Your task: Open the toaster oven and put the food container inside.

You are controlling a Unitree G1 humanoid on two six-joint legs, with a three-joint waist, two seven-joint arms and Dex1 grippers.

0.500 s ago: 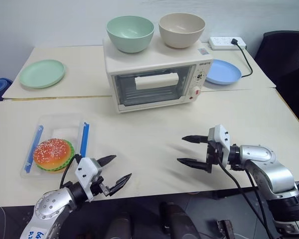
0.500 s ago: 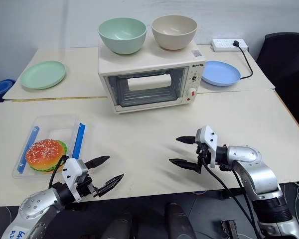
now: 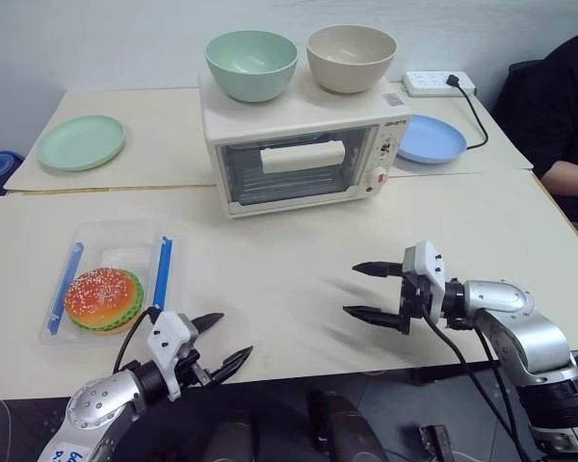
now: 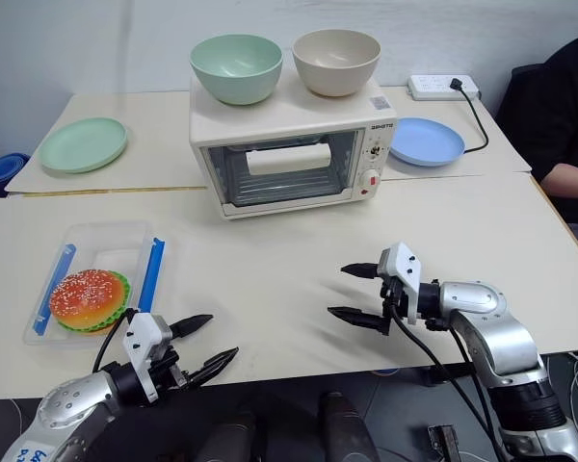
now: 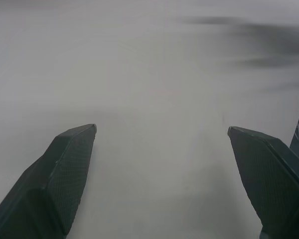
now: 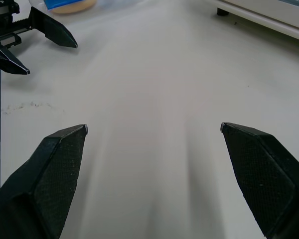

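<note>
Clearly, nothing of the task is showing as done yet. The small cream-white boxy toaster oven (image 3: 303, 154) is sitting at the far middle of the pale tabletop (image 3: 289, 260), its glass door shut and its white bar handle (image 3: 303, 156) lying flat against the glass. 2 round bowls are resting on its roof: a mint-green bowl (image 3: 251, 64) and a beige bowl (image 3: 352, 58). A round green plate (image 3: 81, 141) is lying well off to the oven's left, and a round blue plate (image 3: 432, 139) is sitting just beside its right side.

The clear rectangular plastic food container (image 3: 108, 279) with blue side clips is lying on the table near the front left edge, well apart from the oven, with the toy sesame burger (image 3: 103, 298) inside it.

The left gripper (image 3: 220, 339) is hovering at the table's front edge, near the container's right clip but not touching it, its 2 black fingers spread wide and holding nothing. The right gripper (image 3: 368, 290) is hanging over bare table at the front right, pointing toward the left, its fingers likewise spread wide and empty.

Judging from this, both steps are remaining: pulling the door open, then carrying the container inside.
</note>
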